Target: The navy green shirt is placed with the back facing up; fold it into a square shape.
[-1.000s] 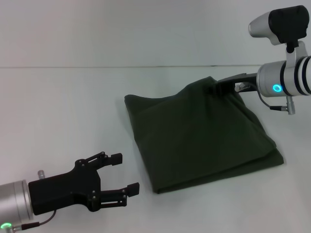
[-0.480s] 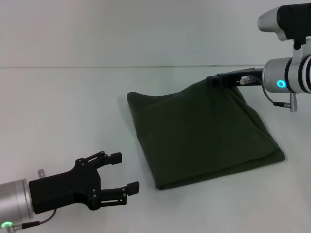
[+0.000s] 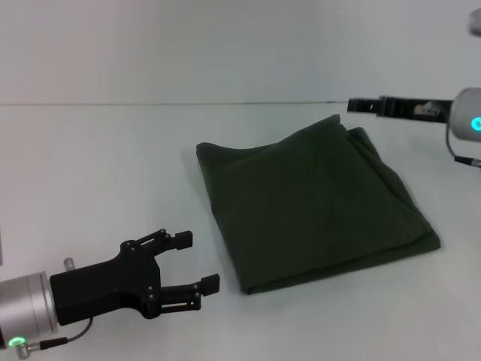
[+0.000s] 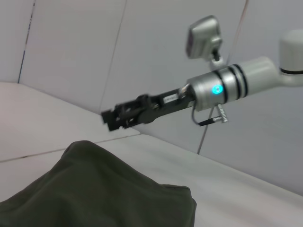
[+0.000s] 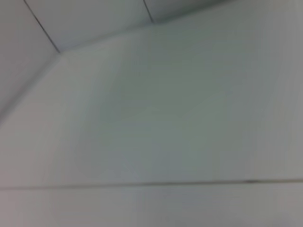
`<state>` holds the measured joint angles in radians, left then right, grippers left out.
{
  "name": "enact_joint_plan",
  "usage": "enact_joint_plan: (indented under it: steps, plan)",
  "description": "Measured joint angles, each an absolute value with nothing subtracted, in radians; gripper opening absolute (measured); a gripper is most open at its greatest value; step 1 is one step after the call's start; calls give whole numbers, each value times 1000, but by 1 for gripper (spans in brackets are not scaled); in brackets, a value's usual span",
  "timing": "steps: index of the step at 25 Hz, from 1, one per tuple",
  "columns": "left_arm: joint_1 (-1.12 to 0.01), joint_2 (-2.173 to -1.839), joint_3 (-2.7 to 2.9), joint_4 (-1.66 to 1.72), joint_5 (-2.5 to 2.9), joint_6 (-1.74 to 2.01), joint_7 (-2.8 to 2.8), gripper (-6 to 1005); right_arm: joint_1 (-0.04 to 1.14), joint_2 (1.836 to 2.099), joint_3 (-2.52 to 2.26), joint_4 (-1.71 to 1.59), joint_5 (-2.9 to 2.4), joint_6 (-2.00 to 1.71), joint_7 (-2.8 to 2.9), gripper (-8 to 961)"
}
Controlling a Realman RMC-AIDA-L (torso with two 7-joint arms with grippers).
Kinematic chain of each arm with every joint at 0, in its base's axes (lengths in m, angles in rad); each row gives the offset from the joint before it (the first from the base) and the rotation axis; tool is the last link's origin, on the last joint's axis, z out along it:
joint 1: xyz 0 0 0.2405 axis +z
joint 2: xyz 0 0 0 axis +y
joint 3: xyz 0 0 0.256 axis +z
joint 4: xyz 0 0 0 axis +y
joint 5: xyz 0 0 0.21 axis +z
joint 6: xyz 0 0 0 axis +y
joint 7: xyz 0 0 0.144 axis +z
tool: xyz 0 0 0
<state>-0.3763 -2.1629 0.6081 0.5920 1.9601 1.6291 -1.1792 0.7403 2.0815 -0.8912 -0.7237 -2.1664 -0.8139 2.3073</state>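
The dark olive-green cloth shirt (image 3: 312, 207) is laid folded mid-surface on the white table (image 3: 98, 165), untouched by the spread-fingered left gripper (image 3: 193, 262); the right gripper (image 3: 359, 104) is held above its far corner, finger state unclear.

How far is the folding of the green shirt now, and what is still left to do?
The folding looks nearly finished. The green shirt lies on the table as a rough square, its far corner a little humped. Nothing is in hand: the right gripper is off the cloth beyond that corner, and the left gripper hangs open beside the near edge. At most, flattening that corner remains.
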Motion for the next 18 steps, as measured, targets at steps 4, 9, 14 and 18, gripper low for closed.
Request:
enact_joint_plan:
  steps: [4, 9, 14, 18]
  plan:
    - [-379, -2163, 605, 592, 1953, 1625, -1198, 950, 664, 2082, -881, -769, -1921, -967, 2101, 754]
    - [-379, -2163, 590, 585, 1939, 1620, -1204, 950, 641, 2086, -895, -737, -1779, -1133, 1787, 778]
    - [-380, -2163, 578, 578, 1932, 1615, -1211, 950, 652, 2092, -910, -597, -1769, -1064, 1499, 784]
    - [-380, -2163, 578, 578, 1931, 1615, -1212, 950, 673, 2093, -920, -524, -1759, -967, 1451, 788]
